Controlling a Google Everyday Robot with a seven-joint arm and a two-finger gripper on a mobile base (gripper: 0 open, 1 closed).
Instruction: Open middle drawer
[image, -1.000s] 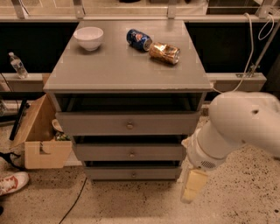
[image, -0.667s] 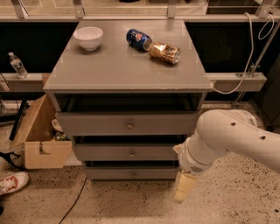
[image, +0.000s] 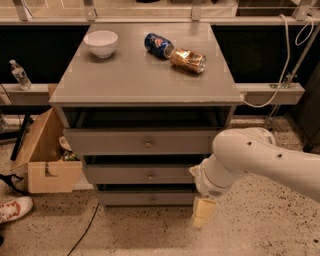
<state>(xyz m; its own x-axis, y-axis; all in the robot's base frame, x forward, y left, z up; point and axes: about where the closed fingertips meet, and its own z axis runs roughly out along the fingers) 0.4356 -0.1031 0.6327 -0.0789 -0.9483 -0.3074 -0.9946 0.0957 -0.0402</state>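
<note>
The grey cabinet (image: 145, 80) has three grey drawer fronts, each with a small round knob. The middle drawer (image: 115, 175) sits between the taller top front (image: 110, 142) and the slim bottom front (image: 125, 198); its brass knob (image: 150, 176) faces me. All three fronts stick out a little, stepped. My gripper (image: 202, 212) hangs pointing down at the end of the white arm (image: 260, 160), at the cabinet's lower right corner, right of the bottom front and below the middle drawer's right end. It holds nothing that I can see.
On the cabinet top stand a white bowl (image: 101, 42), a blue can (image: 158, 44) and a gold-brown can (image: 188, 60), both lying down. A cardboard box (image: 47, 160) stands at the left, with a shoe (image: 12, 210) and floor cable nearby. A white cable (image: 280, 65) hangs at the right.
The arm has swung left towards the cabinet front, carrying the gripper leftwards near the lower right corner. The drawers have not moved.
</note>
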